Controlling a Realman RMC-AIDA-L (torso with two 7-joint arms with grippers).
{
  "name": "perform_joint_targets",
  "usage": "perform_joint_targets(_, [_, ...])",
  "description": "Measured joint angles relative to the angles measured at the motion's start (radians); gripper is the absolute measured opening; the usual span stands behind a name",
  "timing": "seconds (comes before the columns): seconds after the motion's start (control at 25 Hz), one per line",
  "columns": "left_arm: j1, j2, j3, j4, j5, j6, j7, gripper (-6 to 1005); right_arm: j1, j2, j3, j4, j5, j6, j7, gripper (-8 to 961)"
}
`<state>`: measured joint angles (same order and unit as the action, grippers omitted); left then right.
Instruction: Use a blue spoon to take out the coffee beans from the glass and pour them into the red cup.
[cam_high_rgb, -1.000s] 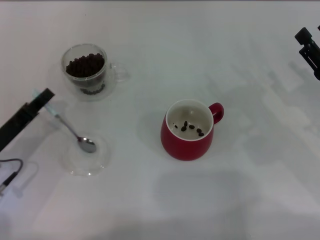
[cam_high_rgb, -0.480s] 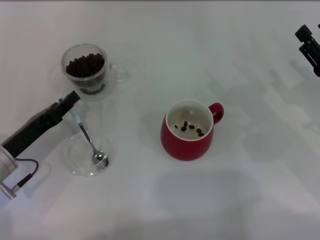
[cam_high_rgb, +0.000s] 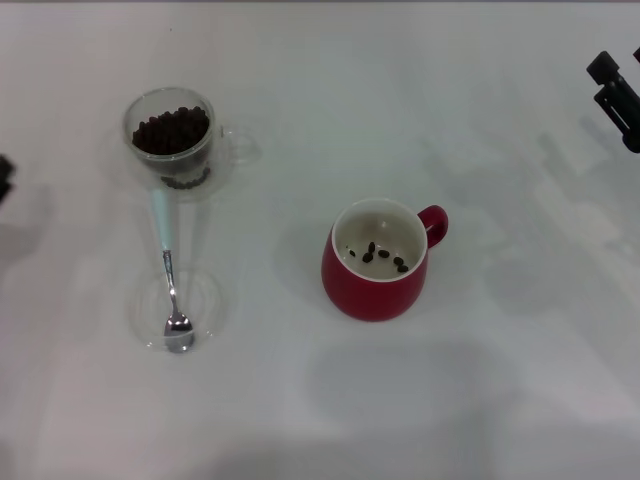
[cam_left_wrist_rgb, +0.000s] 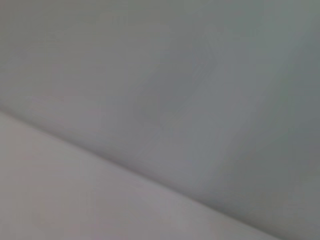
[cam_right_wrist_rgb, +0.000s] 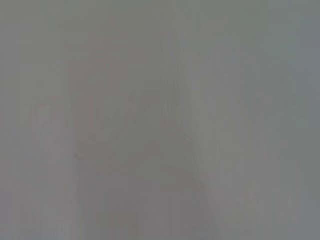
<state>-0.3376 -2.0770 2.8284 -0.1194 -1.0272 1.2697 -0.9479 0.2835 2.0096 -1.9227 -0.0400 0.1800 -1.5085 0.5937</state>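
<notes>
The blue spoon (cam_high_rgb: 168, 270) lies free on the table, its silver bowl resting in a flat clear dish (cam_high_rgb: 205, 305) and its pale handle pointing toward the glass (cam_high_rgb: 172, 140). The glass stands at the far left and holds a heap of coffee beans (cam_high_rgb: 170, 130). The red cup (cam_high_rgb: 377, 260) stands in the middle with a few beans inside and its handle to the right. Only a dark tip of my left gripper (cam_high_rgb: 4, 178) shows at the left edge, well away from the spoon. My right gripper (cam_high_rgb: 615, 95) is parked at the far right edge. Both wrist views show only blank surface.
The white table (cam_high_rgb: 320, 400) carries the flat clear dish under the spoon's bowl, just in front of the glass. The glass's clear handle points right.
My left arm set the spoon down with its bowl in the clear dish, let go, and pulled back to the left edge. The right arm has not moved.
</notes>
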Motion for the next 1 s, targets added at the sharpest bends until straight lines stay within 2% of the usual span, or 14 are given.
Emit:
perform_joint_targets(0.04, [0.007, 0.0, 0.0, 0.001, -0.047, -0.004, 0.059, 727, 0.0, 0.0, 0.008, 0.0, 0.001, 0.009, -0.003, 707])
perform_joint_targets(0.08, [0.024, -0.001, 0.0, 0.004, -0.152, -0.006, 0.223, 759, 0.0, 0.0, 0.015, 0.0, 0.001, 0.015, -0.009, 707])
perform_joint_targets(0.2, [0.043, -0.002, 0.0, 0.022, -0.263, -0.011, 0.42, 856, 0.001, 0.001, 0.028, -0.008, 0.006, 0.031, -0.045, 707])
perform_joint_targets(0.36, [0.065, -0.003, 0.001, 0.094, -0.392, -0.015, 0.647, 872, -0.006, 0.001, 0.031, -0.034, 0.011, 0.065, -0.102, 709])
perform_joint_targets(1.0, [0.013, -0.003, 0.008, 0.155, -0.4, -0.026, 0.778, 900, 0.0, 0.004, 0.056, -0.07, 0.074, 0.121, -0.208, 715])
